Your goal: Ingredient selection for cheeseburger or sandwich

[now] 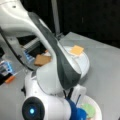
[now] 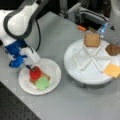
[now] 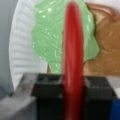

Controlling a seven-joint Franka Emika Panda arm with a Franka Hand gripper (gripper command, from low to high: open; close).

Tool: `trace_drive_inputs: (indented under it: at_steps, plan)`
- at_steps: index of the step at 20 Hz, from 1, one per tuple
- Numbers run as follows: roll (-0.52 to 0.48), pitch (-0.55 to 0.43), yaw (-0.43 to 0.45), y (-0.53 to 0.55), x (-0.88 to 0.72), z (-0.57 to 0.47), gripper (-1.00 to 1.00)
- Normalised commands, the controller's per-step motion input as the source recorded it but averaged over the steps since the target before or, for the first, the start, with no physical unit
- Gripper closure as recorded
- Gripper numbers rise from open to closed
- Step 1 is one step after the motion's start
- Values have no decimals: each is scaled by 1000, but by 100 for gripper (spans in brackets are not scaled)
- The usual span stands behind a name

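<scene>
In the wrist view my gripper (image 3: pixel 72 96) is shut on the red tomato disc (image 3: pixel 72 50), held on edge just above the green lettuce (image 3: pixel 48 37). The lettuce lies on a tan toast square (image 3: pixel 106 50) on the white plate (image 3: pixel 18 50). In a front view the gripper (image 2: pixel 29 67) holds the tomato (image 2: pixel 35 73) over the lettuce (image 2: pixel 42 83) and toast (image 2: pixel 46 75) on the plate (image 2: pixel 53 68). The sectioned tray (image 2: pixel 87 75) holds a toast square (image 2: pixel 92 40), the brown patty (image 2: pixel 113 49) and the orange cheese (image 2: pixel 113 70).
In a front view my arm hides much of the tray (image 1: pixel 85 62); the cheese (image 1: pixel 76 50), toast (image 1: pixel 42 60), lettuce (image 1: pixel 88 110) and plate rim (image 1: pixel 98 105) show. Equipment with an orange part (image 2: pixel 81 28) stands behind the tray at the table's far edge.
</scene>
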Motion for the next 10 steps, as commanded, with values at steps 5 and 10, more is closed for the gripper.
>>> trace_drive_inputs:
  at_steps: [5, 10]
  plan:
    - [-55, -7, 154, 10, -86, -77, 100]
    - [-55, -32, 149, 94, -182, -107, 100]
